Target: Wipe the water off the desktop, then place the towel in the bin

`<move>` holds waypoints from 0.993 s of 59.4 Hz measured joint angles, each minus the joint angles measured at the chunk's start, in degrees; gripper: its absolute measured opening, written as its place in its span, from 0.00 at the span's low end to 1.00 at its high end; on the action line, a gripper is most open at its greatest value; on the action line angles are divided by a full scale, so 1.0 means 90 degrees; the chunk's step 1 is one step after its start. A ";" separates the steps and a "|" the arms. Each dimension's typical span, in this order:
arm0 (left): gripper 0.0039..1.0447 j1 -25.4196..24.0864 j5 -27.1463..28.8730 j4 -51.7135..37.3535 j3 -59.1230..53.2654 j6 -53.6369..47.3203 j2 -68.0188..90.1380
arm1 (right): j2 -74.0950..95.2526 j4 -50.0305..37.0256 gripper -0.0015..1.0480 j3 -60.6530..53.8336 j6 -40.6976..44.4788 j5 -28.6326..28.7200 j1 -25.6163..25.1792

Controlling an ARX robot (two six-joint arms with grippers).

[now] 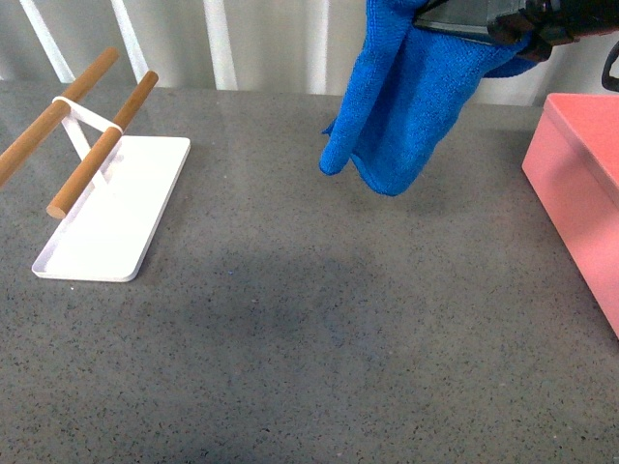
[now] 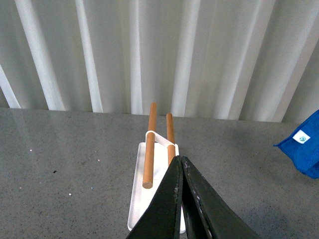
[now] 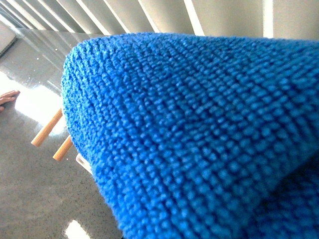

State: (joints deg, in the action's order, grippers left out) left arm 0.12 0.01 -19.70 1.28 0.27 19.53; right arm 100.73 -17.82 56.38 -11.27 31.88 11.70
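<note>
Right gripper pinches the blue towel by its top, high over the desktop and near the pink bin — the cloth hangs long and loose. My worry: carried across too low, the trailing fold catches the bin's near wall and drapes over the rim, or slips from the pinch. Left gripper is pressed together, empty, facing the white tray.
</note>
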 joint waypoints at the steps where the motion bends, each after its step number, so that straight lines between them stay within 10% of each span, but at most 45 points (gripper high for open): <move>1: 0.03 0.0000 0.0000 0.0075 0.0000 0.0000 -0.0078 | 0.0002 0.0010 0.05 0.0000 0.0017 -0.0005 0.0000; 59: 0.06 0.0000 -0.0002 0.2186 0.0000 0.0000 -0.2144 | 0.0202 0.0325 0.05 0.0027 0.0355 -0.0340 0.0124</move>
State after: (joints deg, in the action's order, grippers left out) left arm 0.12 -0.01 -0.03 1.28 0.27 0.23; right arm 102.54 -14.90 56.62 -8.08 28.82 12.82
